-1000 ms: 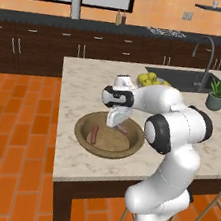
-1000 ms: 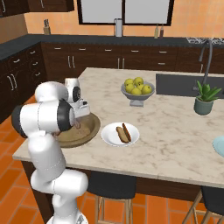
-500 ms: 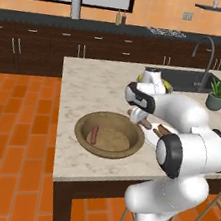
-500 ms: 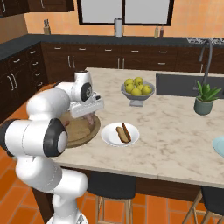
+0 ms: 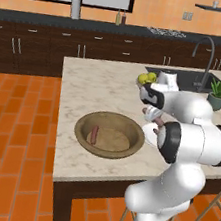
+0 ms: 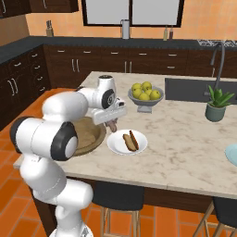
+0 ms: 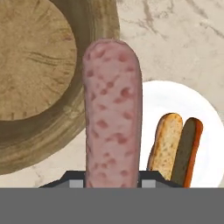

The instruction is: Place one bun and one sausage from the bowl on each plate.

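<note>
My gripper [image 6: 112,123] is shut on a pink speckled sausage [image 7: 113,109] and hangs above the counter between the brown bowl [image 6: 92,137] and the white plate [image 6: 115,146]. On that plate [image 7: 175,100] lie the two halves of a split bun [image 7: 188,146] side by side. The bowl [image 5: 82,123] holds one more sausage [image 5: 94,134] left of its centre. The pale blue plate [image 6: 232,153] shows at the right edge of the right base view.
A grey footed bowl of yellow-green fruit [image 6: 145,92] stands behind the white plate. A potted plant [image 6: 216,104] sits beside the sink [image 6: 194,88] at the back right. My own white arm [image 5: 190,130] blocks the white plate in the left base view.
The arm has swung right, from over the brown bowl to the bowl's edge by the white plate, carrying the pink sausage. The jaws have kept their hold.
</note>
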Motion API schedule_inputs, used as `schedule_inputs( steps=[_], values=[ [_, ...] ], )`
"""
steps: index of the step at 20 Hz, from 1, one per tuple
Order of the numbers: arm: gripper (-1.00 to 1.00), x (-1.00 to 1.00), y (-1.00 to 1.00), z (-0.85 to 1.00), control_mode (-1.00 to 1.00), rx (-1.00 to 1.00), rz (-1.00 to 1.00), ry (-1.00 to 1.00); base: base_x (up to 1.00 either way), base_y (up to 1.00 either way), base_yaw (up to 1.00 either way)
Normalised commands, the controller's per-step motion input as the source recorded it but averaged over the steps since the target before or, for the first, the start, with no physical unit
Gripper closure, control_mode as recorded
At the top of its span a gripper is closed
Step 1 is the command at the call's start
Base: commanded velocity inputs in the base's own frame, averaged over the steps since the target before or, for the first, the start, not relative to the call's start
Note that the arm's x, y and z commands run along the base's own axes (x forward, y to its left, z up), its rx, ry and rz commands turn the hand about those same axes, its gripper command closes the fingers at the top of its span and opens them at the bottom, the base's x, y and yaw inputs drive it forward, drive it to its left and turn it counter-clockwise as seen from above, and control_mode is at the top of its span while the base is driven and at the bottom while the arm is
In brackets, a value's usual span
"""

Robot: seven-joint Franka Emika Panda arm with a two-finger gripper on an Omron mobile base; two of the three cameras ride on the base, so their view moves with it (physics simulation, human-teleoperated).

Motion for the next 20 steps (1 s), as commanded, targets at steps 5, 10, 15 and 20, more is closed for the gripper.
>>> schedule_inputs(
  steps=[5,10,15,20],
  values=[
    [1.0,0.11,-0.13,-0.62,-1.0,-0.03,-0.02,0.13,0.0,0.0,0.0],
    [1.0,0.0,-0.13,-0.55,-1.0,-0.01,0.0,-0.01,0.0,0.0,0.0],
    [1.0,0.0,-0.19,-0.25,-1.0,0.0,-0.01,-0.1,0.0,0.0,0.0],
    [1.0,0.0,-0.05,-0.44,-1.0,0.0,0.0,-0.1,0.0,0.0,0.0]
  ],
)
